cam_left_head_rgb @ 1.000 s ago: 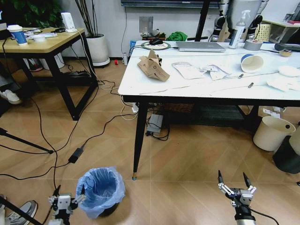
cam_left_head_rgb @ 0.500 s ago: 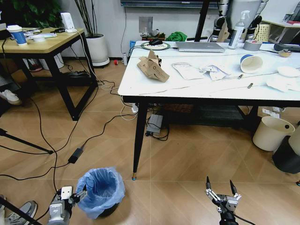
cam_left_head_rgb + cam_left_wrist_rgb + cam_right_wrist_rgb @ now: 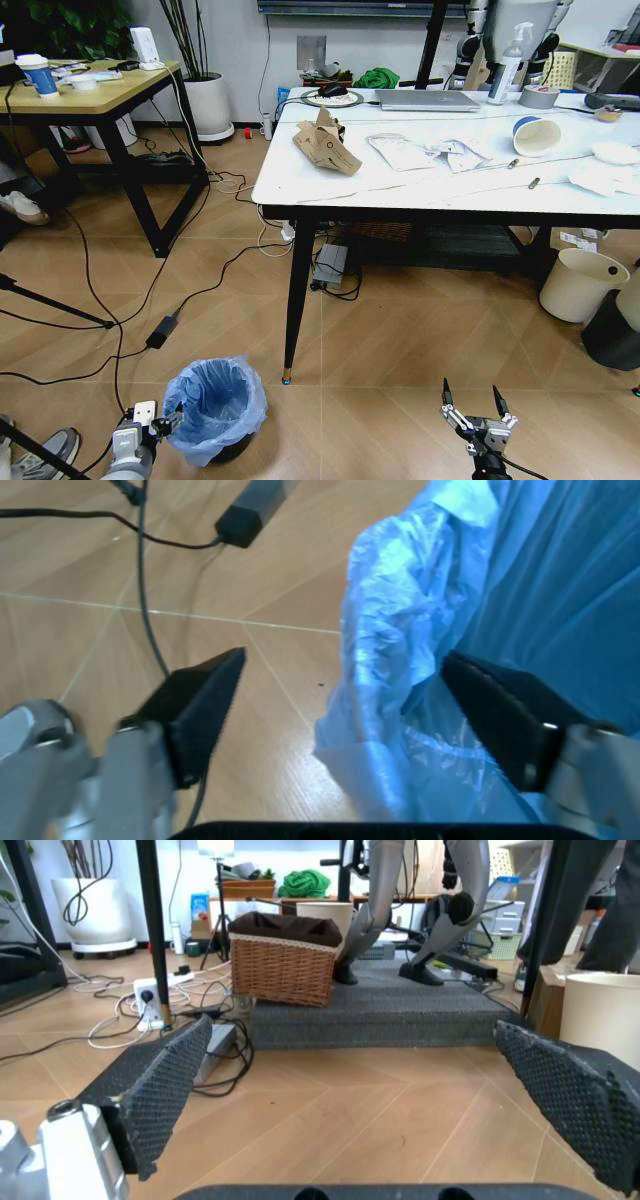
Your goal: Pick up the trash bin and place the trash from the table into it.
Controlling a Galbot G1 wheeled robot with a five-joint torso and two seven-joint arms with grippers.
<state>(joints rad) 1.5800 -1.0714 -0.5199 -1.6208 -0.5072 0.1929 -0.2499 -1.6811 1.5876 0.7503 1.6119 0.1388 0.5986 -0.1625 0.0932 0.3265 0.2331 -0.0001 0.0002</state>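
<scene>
Fingers of the left gripper (image 3: 340, 712) are standing spread apart, one on the floor side and one reaching inside the bag, straddling the crumpled light-blue liner at the rim of the trash bin (image 3: 217, 405); they are not yet pressing on it, so the bin is sitting on the wooden floor (image 3: 380, 350) ungrasped, just beside the near left leg of the table (image 3: 430, 180). From the head view the left gripper (image 3: 140, 432) is hovering low against the bin's left side, while the right gripper (image 3: 478, 422) is hanging low over bare floor well to the right, its fingers splayed wide and holding nothing. Judging from this, the pick-up of the bin is the step in hand, at the point of lining up on the rim. The next move is probably calling for the fingers to pinch down on rim and liner together, since thin plastic alone could slip or tear when lifted. None of the trash is dealt with yet: the brown cardboard piece (image 3: 326, 144), the clear wrappers (image 3: 402, 150), the paper cup (image 3: 537, 134) lying on its side and the white scraps (image 3: 605, 175) are all resting on the tabletop, well apart from the bin.
</scene>
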